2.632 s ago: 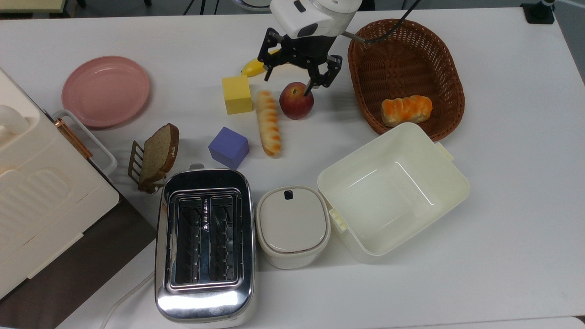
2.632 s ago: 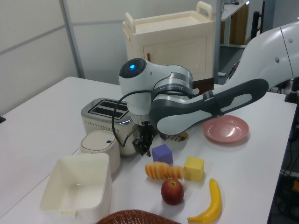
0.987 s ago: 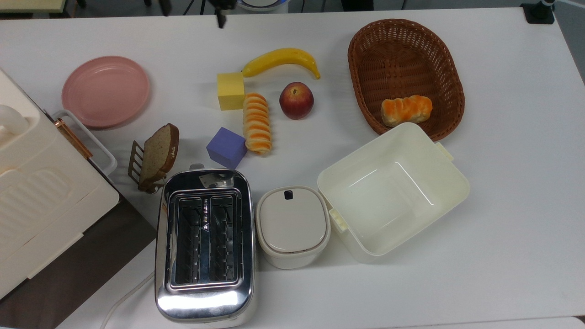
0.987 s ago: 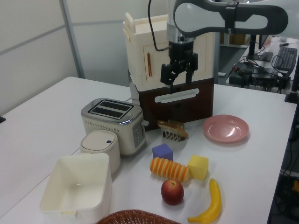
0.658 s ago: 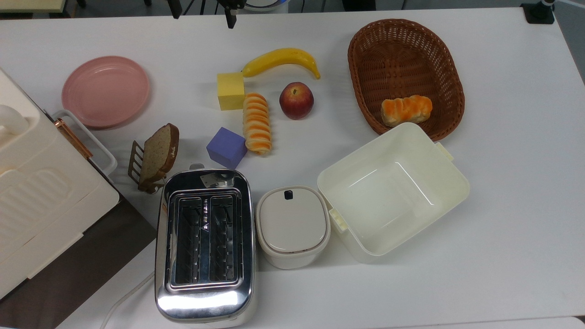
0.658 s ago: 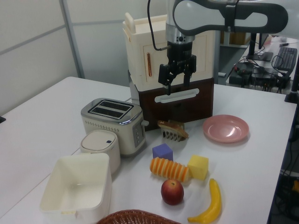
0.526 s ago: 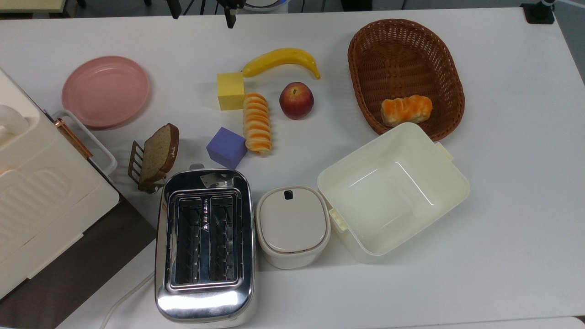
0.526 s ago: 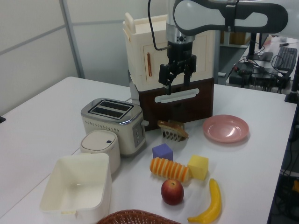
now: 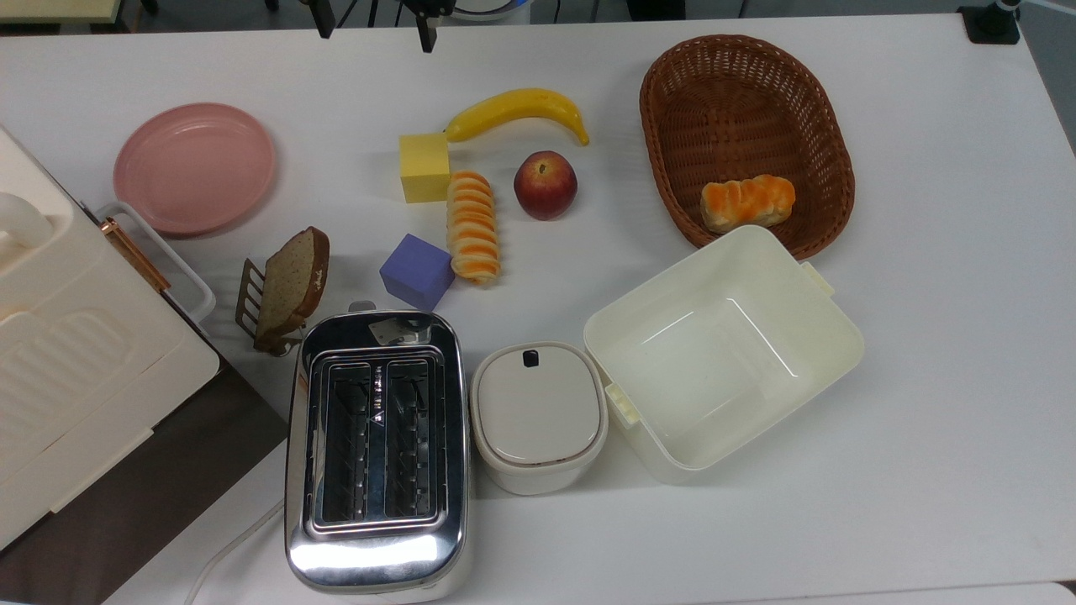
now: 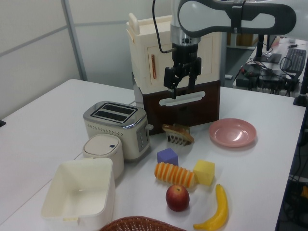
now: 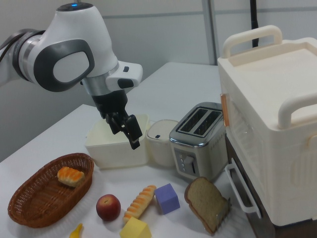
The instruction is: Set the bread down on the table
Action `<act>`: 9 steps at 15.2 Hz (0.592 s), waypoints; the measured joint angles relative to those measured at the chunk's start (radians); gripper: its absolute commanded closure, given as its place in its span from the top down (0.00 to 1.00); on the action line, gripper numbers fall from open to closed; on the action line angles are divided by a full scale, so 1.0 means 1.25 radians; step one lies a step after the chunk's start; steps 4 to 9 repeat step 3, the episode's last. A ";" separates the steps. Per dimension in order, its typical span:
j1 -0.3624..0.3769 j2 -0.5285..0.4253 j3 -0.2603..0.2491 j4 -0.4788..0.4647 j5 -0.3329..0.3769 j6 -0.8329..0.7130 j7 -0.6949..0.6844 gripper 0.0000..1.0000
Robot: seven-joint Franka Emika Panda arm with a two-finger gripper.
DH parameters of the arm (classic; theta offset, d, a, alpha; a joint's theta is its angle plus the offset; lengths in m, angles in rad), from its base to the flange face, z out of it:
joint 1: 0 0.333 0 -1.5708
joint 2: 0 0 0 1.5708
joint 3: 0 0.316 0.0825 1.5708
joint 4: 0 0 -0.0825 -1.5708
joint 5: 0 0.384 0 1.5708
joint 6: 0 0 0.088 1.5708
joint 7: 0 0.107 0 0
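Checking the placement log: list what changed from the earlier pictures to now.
The gripper rose away from beside the apple and hangs high above the table, jaws open and empty. The bread rolled against the yellow cube and purple cube, which shifted slightly. Everything else stayed put.

no readable text or labels
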 measured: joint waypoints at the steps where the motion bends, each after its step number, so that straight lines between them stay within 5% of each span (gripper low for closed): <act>1: 0.002 0.001 0.000 0.000 0.000 0.000 -0.001 1.00; 9: 0.004 0.003 0.000 0.000 0.000 0.000 -0.001 1.00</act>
